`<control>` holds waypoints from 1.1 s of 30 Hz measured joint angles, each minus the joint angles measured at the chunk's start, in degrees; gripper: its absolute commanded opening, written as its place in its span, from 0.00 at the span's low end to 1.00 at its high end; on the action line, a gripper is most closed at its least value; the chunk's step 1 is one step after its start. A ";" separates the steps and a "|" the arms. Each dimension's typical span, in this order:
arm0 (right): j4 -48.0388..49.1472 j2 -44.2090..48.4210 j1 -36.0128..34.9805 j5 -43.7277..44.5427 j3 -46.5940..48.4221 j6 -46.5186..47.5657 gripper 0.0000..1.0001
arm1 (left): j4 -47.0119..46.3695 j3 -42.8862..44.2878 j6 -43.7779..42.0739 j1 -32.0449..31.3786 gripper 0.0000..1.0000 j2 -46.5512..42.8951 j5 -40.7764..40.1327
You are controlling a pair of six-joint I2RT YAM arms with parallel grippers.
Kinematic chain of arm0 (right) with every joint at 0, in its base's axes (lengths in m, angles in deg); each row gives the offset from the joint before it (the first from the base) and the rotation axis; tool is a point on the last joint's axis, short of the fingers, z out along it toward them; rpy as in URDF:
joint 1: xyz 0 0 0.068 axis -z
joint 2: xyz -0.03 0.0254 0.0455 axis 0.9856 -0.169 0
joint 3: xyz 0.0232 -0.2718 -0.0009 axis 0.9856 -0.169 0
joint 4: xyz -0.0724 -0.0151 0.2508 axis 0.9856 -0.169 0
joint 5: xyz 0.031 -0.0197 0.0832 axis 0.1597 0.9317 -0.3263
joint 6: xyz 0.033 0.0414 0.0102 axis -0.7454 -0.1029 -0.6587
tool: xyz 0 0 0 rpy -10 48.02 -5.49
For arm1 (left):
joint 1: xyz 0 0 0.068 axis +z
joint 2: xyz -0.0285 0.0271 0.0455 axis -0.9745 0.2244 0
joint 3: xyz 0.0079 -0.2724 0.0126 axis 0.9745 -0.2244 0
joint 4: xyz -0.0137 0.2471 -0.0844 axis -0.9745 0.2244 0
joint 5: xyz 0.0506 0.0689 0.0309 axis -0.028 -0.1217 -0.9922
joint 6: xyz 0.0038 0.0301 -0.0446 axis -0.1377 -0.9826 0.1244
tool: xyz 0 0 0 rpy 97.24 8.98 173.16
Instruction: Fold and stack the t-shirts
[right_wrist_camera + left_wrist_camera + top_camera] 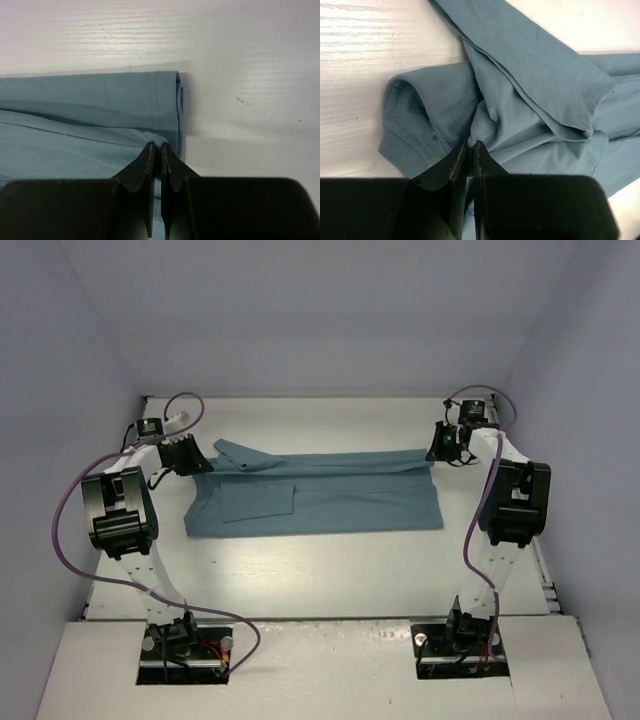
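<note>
A plain teal t-shirt (320, 502) lies spread sideways across the middle of the white table, partly folded lengthwise. My left gripper (190, 458) is shut on its cloth at the left end, beside the collar (402, 125) and a sleeve (535, 70); the pinched fold bunches up between the fingers (457, 165). My right gripper (440, 445) is shut on the hem (167, 107) at the far right corner, with a small ridge of cloth caught between its tips. A fold of the t-shirt near its far edge is raised and stretched between both grippers.
White walls close in the table (320, 570) on the left, back and right. Purple cables (70, 510) loop from both arms. Both arm bases (185, 640) stand at the near edge. Bare tabletop shows right of the hem (250, 100).
</note>
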 measured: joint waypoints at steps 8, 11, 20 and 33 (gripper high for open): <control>0.15 0.12 0.00 0.88 -1.17 -1.70 0.00 | 0.02 0.00 0.00 0.00 0.00 -0.21 -1.05; 0.20 1.17 0.00 1.45 -1.47 -1.96 0.00 | 0.26 0.00 0.00 0.00 0.00 -1.43 -1.50; 0.61 5.50 0.00 3.20 -4.08 -3.20 0.00 | -0.69 -2.85 -0.06 0.00 0.00 -7.75 -2.69; 2.14 5.52 -0.02 5.90 -9.53 -6.54 0.15 | -6.03 -12.85 0.62 0.13 0.33 -8.38 -5.83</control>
